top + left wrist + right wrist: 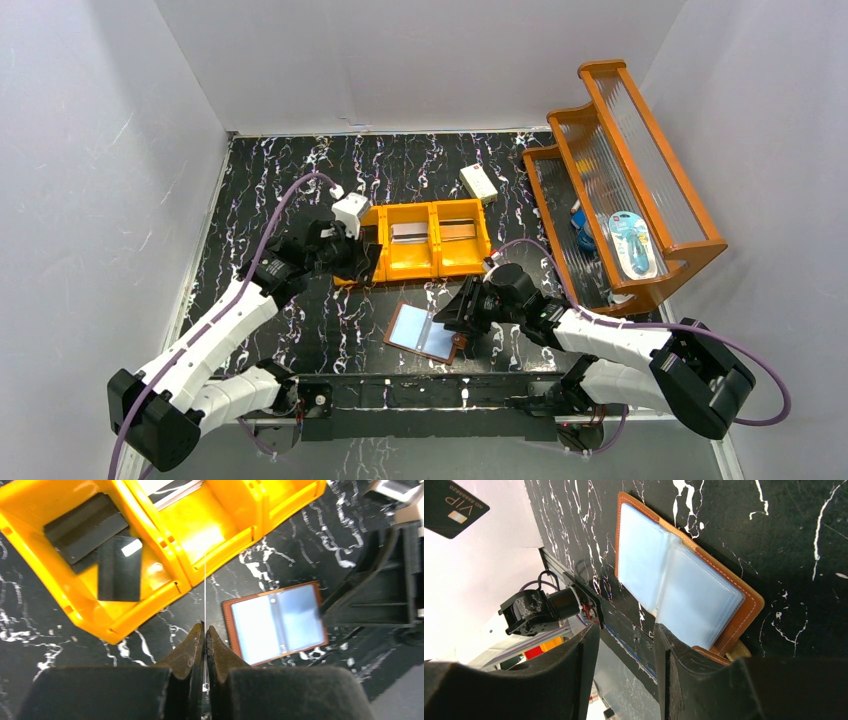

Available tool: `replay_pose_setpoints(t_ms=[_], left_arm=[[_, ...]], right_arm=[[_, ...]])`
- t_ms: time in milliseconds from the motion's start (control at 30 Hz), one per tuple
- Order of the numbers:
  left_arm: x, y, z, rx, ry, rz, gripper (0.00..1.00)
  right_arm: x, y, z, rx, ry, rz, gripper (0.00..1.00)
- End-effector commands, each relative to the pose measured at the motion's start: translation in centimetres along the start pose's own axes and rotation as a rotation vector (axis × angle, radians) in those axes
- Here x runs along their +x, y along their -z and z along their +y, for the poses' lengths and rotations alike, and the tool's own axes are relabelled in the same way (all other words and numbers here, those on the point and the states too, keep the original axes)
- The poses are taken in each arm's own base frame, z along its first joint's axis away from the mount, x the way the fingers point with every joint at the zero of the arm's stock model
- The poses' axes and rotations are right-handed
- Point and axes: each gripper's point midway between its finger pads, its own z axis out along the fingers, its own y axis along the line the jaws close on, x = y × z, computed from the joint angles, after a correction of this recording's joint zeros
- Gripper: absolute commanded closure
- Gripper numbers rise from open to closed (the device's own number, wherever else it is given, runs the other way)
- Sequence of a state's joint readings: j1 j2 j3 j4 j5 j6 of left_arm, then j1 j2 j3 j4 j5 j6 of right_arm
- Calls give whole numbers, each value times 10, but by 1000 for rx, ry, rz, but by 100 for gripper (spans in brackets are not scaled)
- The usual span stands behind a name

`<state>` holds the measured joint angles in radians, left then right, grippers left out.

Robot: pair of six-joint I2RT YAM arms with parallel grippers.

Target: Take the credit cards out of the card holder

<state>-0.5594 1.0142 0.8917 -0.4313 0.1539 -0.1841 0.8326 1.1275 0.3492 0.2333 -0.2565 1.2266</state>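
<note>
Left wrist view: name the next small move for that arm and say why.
Probably move the left end effector over the orange plastic three-compartment tray and open it. Its fingers are shut on a thin flat card seen edge-on, close by the tray, where black rectangular cards already lie in one compartment; the brown leather wallet lies open beside it.

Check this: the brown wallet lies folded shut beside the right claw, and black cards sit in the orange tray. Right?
No. The wallet lies open, pale blue faces up, per the right wrist view. It is beside the right claw, and black cards sit in the orange tray.
</note>
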Motion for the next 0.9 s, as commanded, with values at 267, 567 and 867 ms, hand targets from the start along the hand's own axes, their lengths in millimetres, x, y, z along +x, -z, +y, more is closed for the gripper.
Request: replay_pose_setpoints(t_ms=[267,567,867], left_arm=[[-14,7,27,-75,-424,-29,100],[-16,1,42,-99,-652,12,100],[-13,-20,71,-154,-927,142,100]], right_arm=[[-8,3,17,-27,39,-26,44],[-5,7,10,-17,23,-35,44],[-7,12,10,-17,17,-54,44]])
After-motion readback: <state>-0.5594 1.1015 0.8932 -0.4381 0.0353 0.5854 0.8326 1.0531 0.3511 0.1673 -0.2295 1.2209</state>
